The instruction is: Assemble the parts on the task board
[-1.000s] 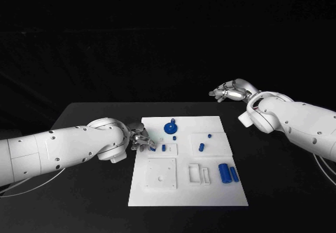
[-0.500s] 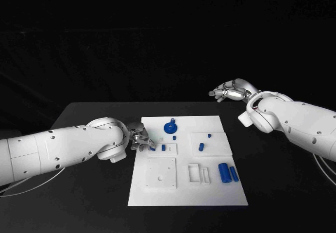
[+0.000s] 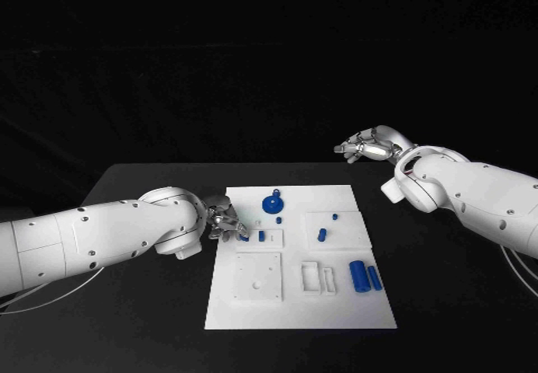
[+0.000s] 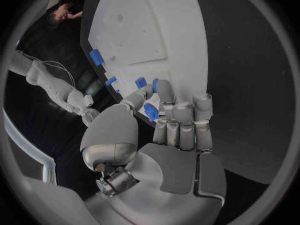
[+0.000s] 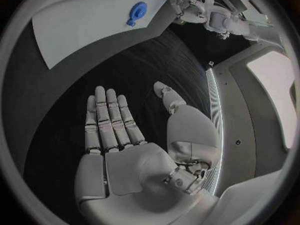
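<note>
Black table (image 3: 134, 311) carries the white task board (image 3: 297, 311) at its centre, long side running away from the robot; the left hand (image 3: 221, 220) sits at the board's left edge, beside the small blue parts in the middle row; the left wrist view shows its fingers (image 4: 181, 120) curled together with the thumb closing toward them, pinching a small blue part (image 4: 150, 111) against the fingertips just above the board surface. On the board, the round blue part (image 3: 274, 205) with a short stem lies near the far end — clear of both hands; a short blue peg (image 3: 321, 234) lies on the raised plate to the right of centre; two blue cylinders (image 3: 365, 277) lie side by side near the right edge, next to a pair of white rectangular frames (image 3: 316, 278); a square white plate (image 3: 258, 279) occupies the near-left area. The right hand (image 3: 368, 146) hovers beyond the table's far right corner, well apart from the board; the right wrist view shows its palm flat, fingers (image 5: 109, 117) straight and pressed side by side, thumb angled away — holding nothing.
</note>
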`<action>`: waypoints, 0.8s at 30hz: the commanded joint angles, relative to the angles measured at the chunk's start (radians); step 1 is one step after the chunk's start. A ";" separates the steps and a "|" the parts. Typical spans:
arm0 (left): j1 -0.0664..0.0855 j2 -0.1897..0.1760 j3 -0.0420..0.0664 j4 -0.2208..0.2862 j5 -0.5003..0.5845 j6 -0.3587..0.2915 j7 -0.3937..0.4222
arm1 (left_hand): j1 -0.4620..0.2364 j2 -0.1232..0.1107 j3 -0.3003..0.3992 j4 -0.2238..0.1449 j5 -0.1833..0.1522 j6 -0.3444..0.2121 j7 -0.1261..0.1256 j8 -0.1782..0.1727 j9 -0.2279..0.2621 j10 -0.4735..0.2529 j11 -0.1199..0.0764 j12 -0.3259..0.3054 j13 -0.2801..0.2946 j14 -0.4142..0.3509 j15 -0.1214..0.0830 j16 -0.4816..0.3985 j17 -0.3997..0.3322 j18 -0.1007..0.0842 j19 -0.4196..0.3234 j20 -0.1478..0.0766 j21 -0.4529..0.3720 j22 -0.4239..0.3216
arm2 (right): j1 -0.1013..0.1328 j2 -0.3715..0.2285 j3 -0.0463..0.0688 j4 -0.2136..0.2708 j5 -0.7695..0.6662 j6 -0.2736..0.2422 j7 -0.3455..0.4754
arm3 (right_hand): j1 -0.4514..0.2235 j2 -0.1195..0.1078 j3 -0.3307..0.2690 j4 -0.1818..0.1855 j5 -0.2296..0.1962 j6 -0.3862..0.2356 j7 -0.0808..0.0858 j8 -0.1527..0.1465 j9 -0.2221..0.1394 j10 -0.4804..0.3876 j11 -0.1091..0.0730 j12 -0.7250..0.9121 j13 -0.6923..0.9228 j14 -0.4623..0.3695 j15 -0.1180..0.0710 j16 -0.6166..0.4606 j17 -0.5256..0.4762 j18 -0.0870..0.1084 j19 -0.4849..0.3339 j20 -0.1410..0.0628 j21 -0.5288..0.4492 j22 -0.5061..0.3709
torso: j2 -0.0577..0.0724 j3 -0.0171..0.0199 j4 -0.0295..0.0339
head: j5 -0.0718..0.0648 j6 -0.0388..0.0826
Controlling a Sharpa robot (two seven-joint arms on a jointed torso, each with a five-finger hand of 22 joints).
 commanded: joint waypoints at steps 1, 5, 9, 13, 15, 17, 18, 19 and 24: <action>-0.003 0.001 -0.003 -0.007 -0.008 0.021 -0.013 | 0.014 0.003 0.065 -0.070 0.006 0.027 -0.019 0.049 0.001 0.040 -0.047 0.007 0.002 0.054 -0.062 0.004 0.001 0.017 0.008 -0.117 0.006 0.002 | 0.000 0.000 0.001 0.001 0.001 0.010 0.005 | -0.001 0.002 -0.001 0.006 0.004 -0.006 0.034 0.007 -0.001 0.003 0.001 -0.002 -0.002 -0.008 -0.003 -0.006 -0.001 -0.003 -0.006 0.004 -0.005 0.001 | 0.000 0.0000 -0.0002 | 0.000 -0.001; -0.003 0.003 -0.003 -0.010 -0.008 0.026 -0.013 | 0.014 0.003 0.065 -0.071 0.008 0.028 -0.019 0.049 0.002 0.039 -0.047 0.008 0.003 0.054 -0.062 0.005 0.002 0.017 0.008 -0.117 0.006 0.002 | 0.000 0.000 0.001 0.000 0.001 0.010 0.005 | 0.000 0.002 -0.001 0.006 0.004 -0.006 0.034 0.007 -0.001 0.003 0.001 -0.002 -0.002 -0.008 -0.003 -0.006 -0.001 -0.003 -0.006 0.004 -0.005 0.001 | 0.000 0.0002 -0.0005 | -0.001 -0.002; -0.003 0.005 -0.003 -0.011 -0.008 0.034 -0.011 | 0.015 0.002 0.066 -0.073 0.013 0.028 -0.020 0.050 0.002 0.039 -0.047 0.010 0.005 0.054 -0.062 0.006 0.003 0.017 0.008 -0.117 0.007 0.003 | 0.000 0.000 0.001 0.000 0.001 0.010 0.006 | 0.000 0.001 -0.001 0.006 0.004 -0.006 0.034 0.007 -0.001 0.003 0.002 -0.002 -0.002 -0.008 -0.003 -0.006 -0.001 -0.003 -0.006 0.004 -0.005 0.001 | 0.000 0.0004 -0.0003 | -0.002 -0.002; -0.003 0.006 -0.003 -0.013 -0.009 0.040 -0.013 | 0.017 0.000 0.066 -0.076 0.015 0.029 -0.020 0.051 0.002 0.038 -0.048 0.012 0.006 0.054 -0.063 0.008 0.004 0.017 0.009 -0.117 0.007 0.003 | 0.000 -0.001 0.001 0.001 0.001 0.010 0.005 | 0.000 0.001 -0.001 0.006 0.004 -0.006 0.034 0.007 -0.002 0.003 0.002 -0.002 -0.003 -0.008 -0.003 -0.006 -0.001 -0.003 -0.006 0.005 -0.006 0.002 | 0.000 0.0004 -0.0002 | -0.002 -0.003; -0.003 0.006 -0.003 -0.014 -0.011 0.043 -0.015 | 0.017 0.001 0.066 -0.077 0.016 0.029 -0.020 0.051 0.002 0.038 -0.048 0.013 0.007 0.054 -0.063 0.008 0.004 0.017 0.009 -0.117 0.008 0.004 | 0.000 -0.001 0.001 0.000 0.001 0.010 0.005 | 0.000 0.001 -0.002 0.006 0.004 -0.007 0.034 0.007 -0.002 0.003 0.002 -0.002 -0.003 -0.008 -0.003 -0.006 -0.001 -0.003 -0.006 0.005 -0.006 0.002 | 0.000 0.0007 -0.0001 | -0.002 -0.003; -0.003 0.006 -0.003 -0.015 -0.014 0.046 -0.016 | 0.018 0.000 0.067 -0.079 0.021 0.029 -0.021 0.052 0.002 0.038 -0.048 0.014 0.008 0.054 -0.063 0.009 0.005 0.017 0.009 -0.117 0.008 0.004 | 0.000 -0.001 0.001 0.000 0.001 0.010 0.005 | 0.000 0.001 -0.002 0.006 0.004 -0.007 0.034 0.007 -0.002 0.003 0.002 -0.002 -0.003 -0.008 -0.003 -0.006 -0.001 -0.003 -0.006 0.005 -0.006 0.002 | 0.000 0.0007 -0.0001 | -0.002 -0.003; -0.003 0.006 -0.003 -0.016 -0.015 0.047 -0.017 | 0.018 0.000 0.067 -0.079 0.022 0.030 -0.021 0.052 0.002 0.038 -0.049 0.015 0.008 0.054 -0.063 0.010 0.006 0.017 0.009 -0.117 0.008 0.004 | 0.000 -0.001 0.001 0.000 0.001 0.010 0.006 | 0.000 0.001 -0.002 0.006 0.004 -0.007 0.034 0.007 -0.002 0.003 0.002 -0.002 -0.003 -0.008 -0.003 -0.006 -0.001 -0.003 -0.006 0.005 -0.006 0.002 | 0.000 0.0005 0.0001 | -0.002 -0.003; -0.003 0.006 -0.003 -0.017 -0.015 0.049 -0.017 | 0.018 0.000 0.067 -0.079 0.024 0.030 -0.021 0.053 0.002 0.038 -0.049 0.016 0.009 0.054 -0.063 0.010 0.006 0.017 0.009 -0.117 0.008 0.004 | 0.000 -0.001 0.001 0.000 0.001 0.010 0.006 | 0.000 0.001 -0.002 0.007 0.004 -0.007 0.034 0.007 -0.002 0.003 0.002 -0.002 -0.003 -0.008 -0.003 -0.006 -0.001 -0.003 -0.006 0.005 -0.006 0.002 | 0.000 0.0005 0.0001 | -0.002 -0.004; -0.003 0.007 -0.003 -0.019 -0.016 0.054 -0.019 | 0.018 0.000 0.067 -0.081 0.032 0.030 -0.021 0.054 0.003 0.037 -0.049 0.018 0.011 0.053 -0.064 0.012 0.007 0.017 0.009 -0.116 0.009 0.005 | -0.001 0.000 0.001 -0.001 0.001 0.010 0.006 | 0.000 0.001 -0.002 0.007 0.004 -0.007 0.034 0.007 -0.002 0.003 0.002 -0.002 -0.003 -0.008 -0.003 -0.006 -0.001 -0.003 -0.006 0.005 -0.006 0.002 | 0.000 0.0001 0.0001 | -0.002 -0.005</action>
